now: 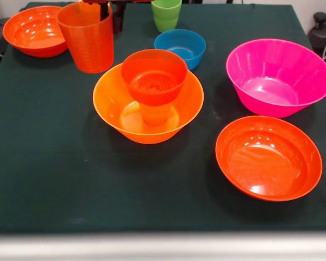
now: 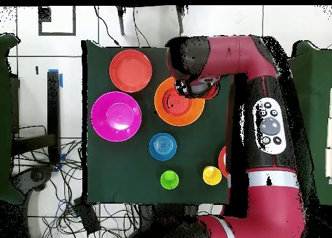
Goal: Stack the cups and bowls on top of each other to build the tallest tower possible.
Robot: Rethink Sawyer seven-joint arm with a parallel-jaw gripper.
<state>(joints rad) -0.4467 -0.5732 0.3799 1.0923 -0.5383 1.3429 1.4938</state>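
We see a small tower in the big orange bowl mid-table: an orange cup stands upright in it, with a small red-orange bowl resting upright on top. From above, the arm reaches from the base across the table's edge and bends over this bowl, its wrist covering the gripper; we cannot tell whether the fingers are apart or together. Around the tower lie a pink bowl, two wide red-orange bowls, a blue bowl, a green cup, a tall red-orange cup and a yellow cup.
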